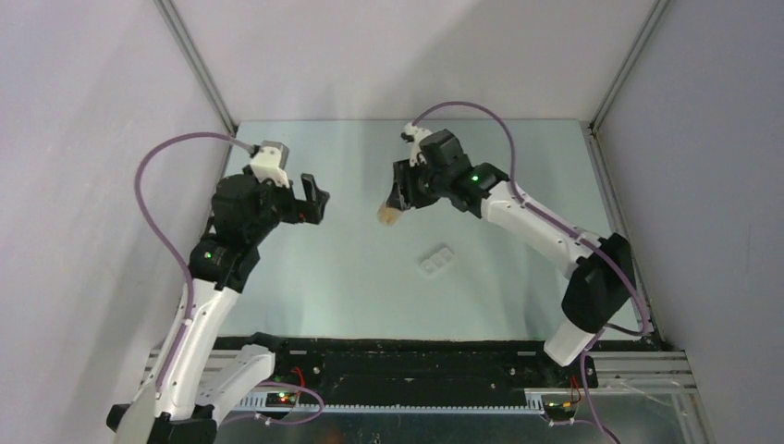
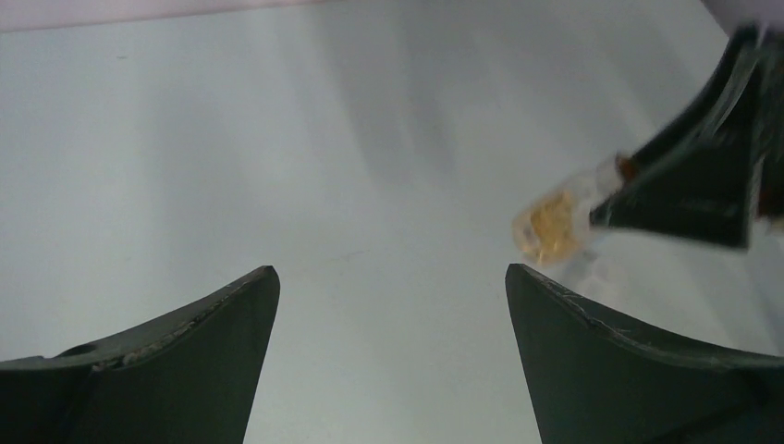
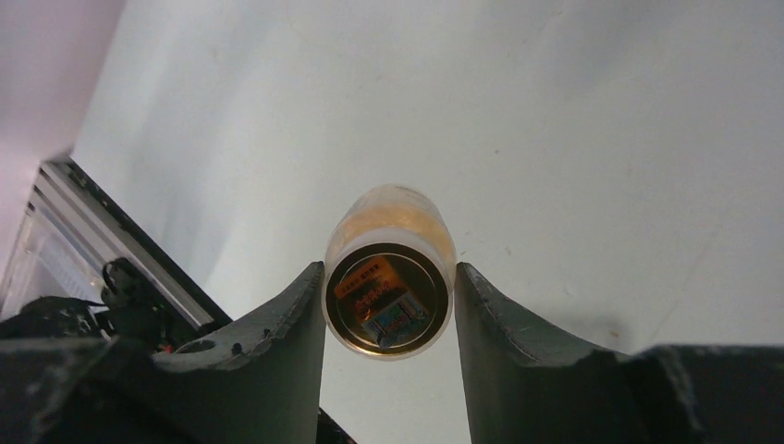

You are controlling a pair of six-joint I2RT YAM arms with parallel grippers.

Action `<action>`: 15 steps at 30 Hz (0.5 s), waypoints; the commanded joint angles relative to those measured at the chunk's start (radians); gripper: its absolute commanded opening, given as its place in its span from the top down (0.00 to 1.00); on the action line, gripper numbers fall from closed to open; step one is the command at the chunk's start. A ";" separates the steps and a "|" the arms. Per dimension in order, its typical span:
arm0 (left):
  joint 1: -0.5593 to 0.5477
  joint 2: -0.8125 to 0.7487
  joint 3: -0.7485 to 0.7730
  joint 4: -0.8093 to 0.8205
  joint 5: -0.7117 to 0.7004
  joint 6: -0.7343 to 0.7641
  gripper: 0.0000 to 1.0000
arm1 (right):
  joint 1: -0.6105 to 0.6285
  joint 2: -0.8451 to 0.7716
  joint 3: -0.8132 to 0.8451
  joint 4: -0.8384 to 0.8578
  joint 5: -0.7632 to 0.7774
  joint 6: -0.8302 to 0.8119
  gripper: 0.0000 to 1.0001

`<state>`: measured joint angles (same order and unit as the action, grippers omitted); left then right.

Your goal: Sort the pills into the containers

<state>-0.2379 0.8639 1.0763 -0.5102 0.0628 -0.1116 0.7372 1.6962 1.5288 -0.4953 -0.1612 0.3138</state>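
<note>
I am pinching the small clear bottle (image 3: 386,310) with my right gripper (image 3: 388,277), jaws about half closed on its round sides, and holding it over the middle of the tabletop (image 1: 333,277). The pills (image 3: 393,220) are sitting inside it as an orange-tan mass. The pill box (image 1: 435,262) is lying flat closer to the near edge, right of centre and apart from the bottle. My left gripper (image 2: 392,282) is hanging wide open and empty nearby. I am aiming for a steady squeeze, a low approach over one compartment and a slow tilt. The bottle is capped.
</note>
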 commanded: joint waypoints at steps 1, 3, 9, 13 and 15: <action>-0.036 -0.056 -0.111 0.248 0.121 0.036 0.01 | -0.033 -0.059 -0.007 -0.031 0.019 -0.006 0.63; -0.045 -0.053 -0.136 0.275 0.100 0.025 0.01 | -0.040 -0.040 -0.003 -0.058 0.105 0.002 0.62; -0.051 -0.007 -0.129 0.236 0.074 0.016 0.01 | -0.016 0.089 0.041 -0.109 0.338 0.062 0.61; -0.053 -0.003 -0.135 0.241 0.069 0.012 0.01 | -0.004 0.169 0.066 -0.124 0.417 0.115 0.60; -0.052 -0.003 -0.139 0.243 0.065 0.012 0.01 | -0.003 0.200 0.078 -0.128 0.438 0.137 0.60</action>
<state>-0.2832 0.8642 0.9295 -0.3149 0.1345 -0.1047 0.7246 1.8656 1.5394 -0.6010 0.1593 0.3855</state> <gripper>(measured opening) 0.994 0.510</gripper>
